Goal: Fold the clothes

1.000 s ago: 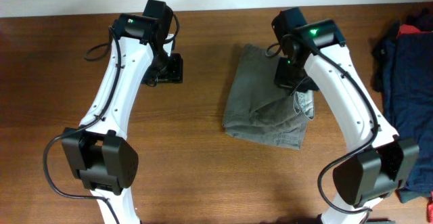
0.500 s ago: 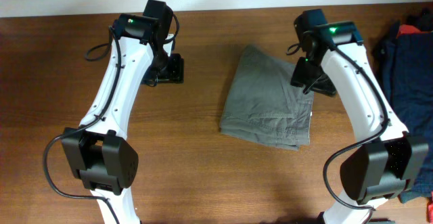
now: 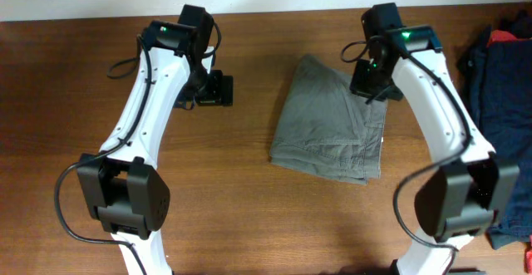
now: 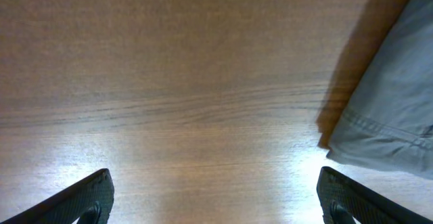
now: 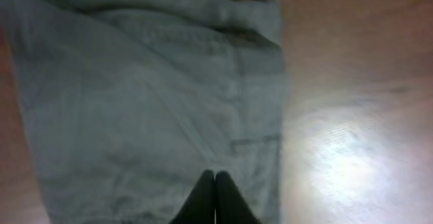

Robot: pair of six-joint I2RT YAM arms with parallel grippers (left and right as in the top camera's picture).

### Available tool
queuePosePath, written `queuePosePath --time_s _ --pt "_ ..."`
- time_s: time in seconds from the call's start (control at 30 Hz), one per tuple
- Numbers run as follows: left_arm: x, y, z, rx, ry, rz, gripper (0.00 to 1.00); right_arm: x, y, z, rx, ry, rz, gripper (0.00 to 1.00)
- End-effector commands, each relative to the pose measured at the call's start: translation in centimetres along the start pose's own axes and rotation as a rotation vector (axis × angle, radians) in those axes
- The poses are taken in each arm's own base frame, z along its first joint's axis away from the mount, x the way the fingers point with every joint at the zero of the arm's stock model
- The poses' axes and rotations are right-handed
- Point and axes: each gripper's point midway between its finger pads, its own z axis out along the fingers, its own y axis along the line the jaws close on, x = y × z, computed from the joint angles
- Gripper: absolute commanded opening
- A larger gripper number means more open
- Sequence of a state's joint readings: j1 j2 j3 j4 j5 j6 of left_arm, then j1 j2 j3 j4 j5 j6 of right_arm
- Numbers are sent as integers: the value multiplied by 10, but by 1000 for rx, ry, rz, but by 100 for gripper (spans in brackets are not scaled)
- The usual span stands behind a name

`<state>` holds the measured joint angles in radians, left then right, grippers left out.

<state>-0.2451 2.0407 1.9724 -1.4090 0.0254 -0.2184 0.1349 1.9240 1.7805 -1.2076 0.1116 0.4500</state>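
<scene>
Grey-olive shorts (image 3: 328,130) lie folded into a compact, slightly skewed rectangle on the brown wooden table (image 3: 249,217). In the overhead view they sit right of centre, between the 2 arms. The fabric is matte and wrinkled, and stitched seams cross the upper layer. Stacked edges show along the near side of the bundle.

The left gripper (image 3: 218,90) hangs over bare wood to the left of the shorts and apart from them. Its 2 fingers are spread wide, each tip showing in a lower corner of the left wrist view with nothing between them. A stitched hem corner of the shorts enters that view at the right edge.

The right gripper (image 5: 215,197) is at the far right corner of the shorts, above the cloth. Its 2 dark fingers are pressed together into a single point with no fabric caught between them. The tips do not touch the cloth.

Dark navy garments (image 3: 503,76) are heaped at the right edge of the table, well apart from the shorts. A red cloth (image 3: 507,36) shows at the far end of that heap.
</scene>
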Motion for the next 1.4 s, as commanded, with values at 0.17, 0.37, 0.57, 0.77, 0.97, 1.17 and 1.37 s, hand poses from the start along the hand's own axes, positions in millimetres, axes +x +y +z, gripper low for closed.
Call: queuePosePath --time_s 0.17,0.37,0.57,0.77,0.97,1.17,1.37 --pt "6 4 16 -12 35 -5 96 -11 29 57 -129 51 -110 4" --pt "7 4 17 -12 38 -5 96 -15 14 102 -99 103 -87 4" --pt "5 3 17 -10 30 -5 96 -14 -36 151 20 171 -20 4" --pt "0 2 17 -6 10 -4 96 -19 -60 156 34 183 31 4" --pt "-1 2 17 -5 6 -4 96 -47 -53 104 -3 110 33 4" --pt "-1 2 17 -4 6 -3 96 -66 -57 16 -10 40 39 29" --pt "-4 -30 15 168 -10 148 96 -58 -66 -44 -12 43 45 99"
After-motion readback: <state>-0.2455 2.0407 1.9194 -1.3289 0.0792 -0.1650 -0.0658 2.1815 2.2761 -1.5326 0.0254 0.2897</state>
